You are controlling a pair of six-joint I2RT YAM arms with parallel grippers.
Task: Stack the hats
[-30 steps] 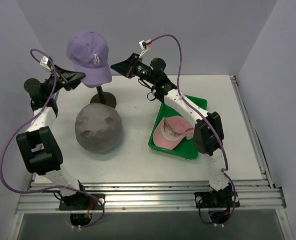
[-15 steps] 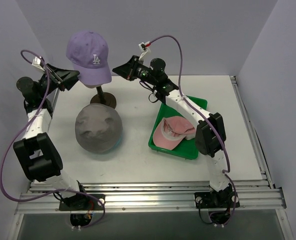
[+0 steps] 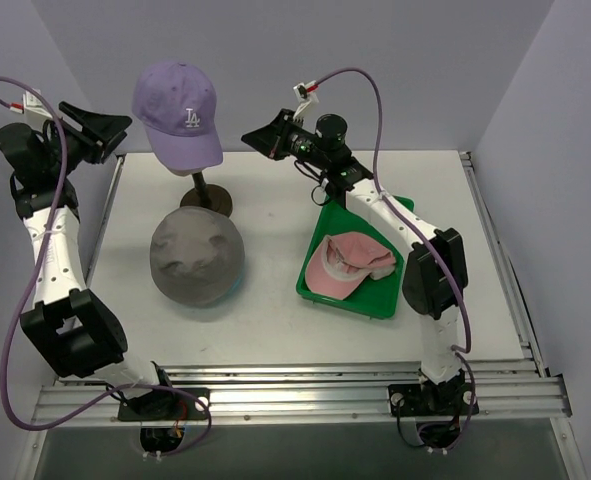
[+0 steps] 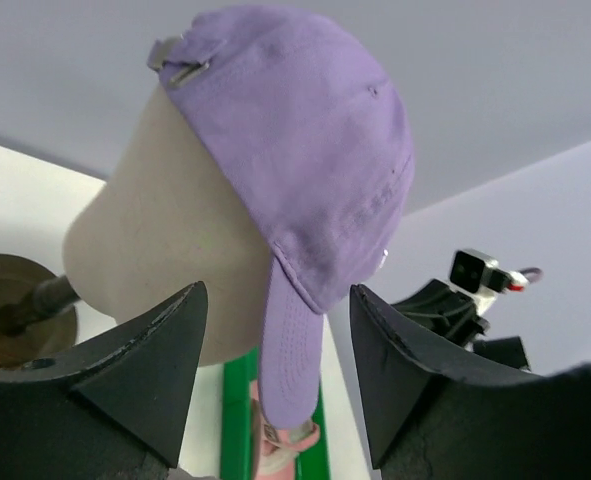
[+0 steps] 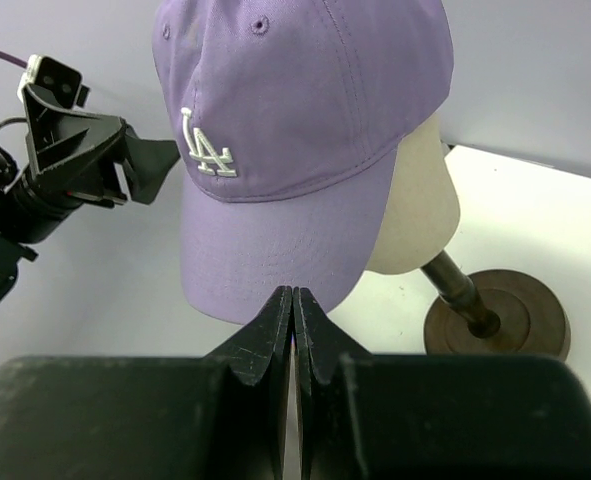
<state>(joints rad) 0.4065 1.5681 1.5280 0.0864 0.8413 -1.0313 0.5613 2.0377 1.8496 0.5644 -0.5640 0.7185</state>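
1. The left gripper [image 3: 108,124] is raised at the far left, off the table's [image 3: 275,320] edge. It points at the lilac cap and is clearly apart from it. In the left wrist view its two fingers [image 4: 155,350] stand wide apart with nothing between them.
2. The lilac cap [image 3: 179,112], with a white "LA" on the front, sits on the cream head [image 4: 165,230]. Its brim hangs down over the near side. The head is on a thin post with a round brown base [image 3: 206,198] at the back of the table.
3. The grey hat [image 3: 197,256] lies on the table just in front of that base, dome up. Neither gripper touches it.
4. The right gripper [image 3: 258,139] hangs in the air just right of the lilac cap, with its tips turned toward the cap. In the right wrist view its fingers are pressed together and hold nothing. The tips show just below the brim's edge, with a gap between them and the cap in the top view.
5. The green tray [image 3: 347,300] lies on the right half of the table, under the right arm.
6. The pink cap [image 3: 340,265] lies in the tray, toward its near left corner.
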